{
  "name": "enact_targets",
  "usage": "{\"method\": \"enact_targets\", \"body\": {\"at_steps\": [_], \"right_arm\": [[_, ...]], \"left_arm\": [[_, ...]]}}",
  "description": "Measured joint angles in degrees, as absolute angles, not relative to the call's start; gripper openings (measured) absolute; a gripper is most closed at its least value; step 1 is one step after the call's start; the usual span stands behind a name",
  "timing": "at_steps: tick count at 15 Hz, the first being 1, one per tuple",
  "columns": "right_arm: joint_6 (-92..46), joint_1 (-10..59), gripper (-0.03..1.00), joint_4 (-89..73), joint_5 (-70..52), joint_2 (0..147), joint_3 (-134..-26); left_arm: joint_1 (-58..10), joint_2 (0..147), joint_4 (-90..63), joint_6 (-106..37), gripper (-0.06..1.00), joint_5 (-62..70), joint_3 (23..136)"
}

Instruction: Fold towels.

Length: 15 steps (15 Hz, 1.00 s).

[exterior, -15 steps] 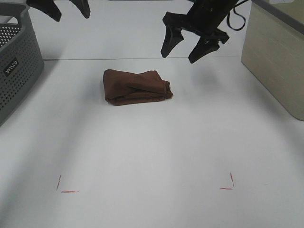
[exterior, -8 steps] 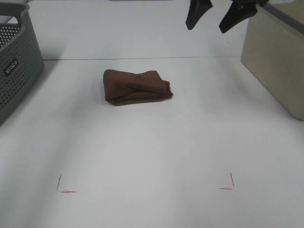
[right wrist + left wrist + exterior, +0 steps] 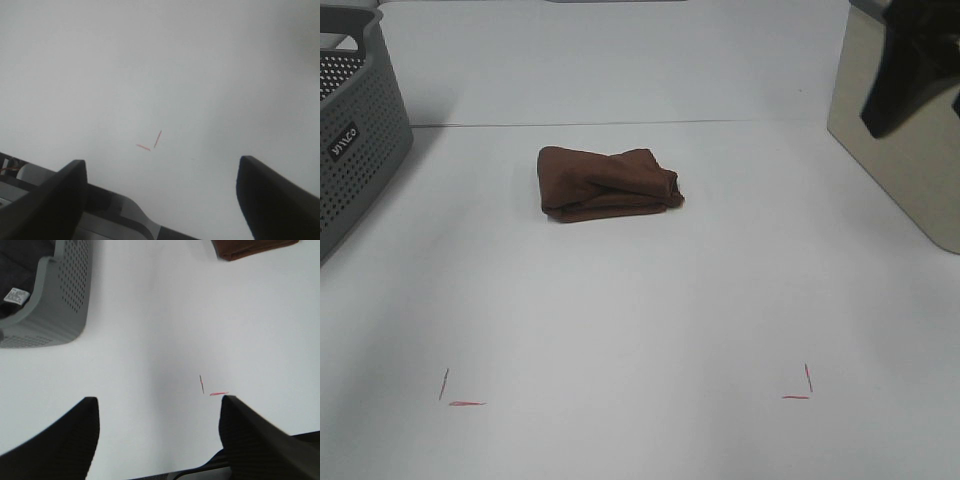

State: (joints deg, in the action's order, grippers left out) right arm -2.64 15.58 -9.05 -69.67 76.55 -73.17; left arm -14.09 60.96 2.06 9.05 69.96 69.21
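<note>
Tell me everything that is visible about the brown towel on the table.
The towel is a plain dark reddish-brown cloth, soft and terry-like in look. It is folded into a thick, slightly uneven bundle, with overlapping layers and a rumpled right end. It lies flat on the white table, toward the far middle, long side running left to right. No tag is visible. Nothing touches it but the table; no fingers are near it. The left wrist view shows only one corner of it.

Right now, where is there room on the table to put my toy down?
Lots of bare white table lies between the folded brown towel and the red corner marks. The sides are tighter: a grey basket on the left, a beige bin on the right.
</note>
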Motion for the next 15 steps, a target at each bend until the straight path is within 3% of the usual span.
{"method": "enact_targets", "body": {"at_steps": [4,10,15], "right_arm": [[-2.64,15.76,0.77,-7.73,-69.84,56.61,-55.86],[-3.32,15.76,0.77,-7.16,-67.27,28.36,-38.79],[-7.73,15.76,0.77,-7.1,-66.0,8.31,-32.37]], "left_arm": [[-14.09,37.99,2.06,8.82,0.65,70.02,54.55],[-14.09,10.03,1.32,5.39,0.65,70.19,39.59],[-14.09,0.17,-3.15,-1.49,0.65,67.67,32.37]]}}
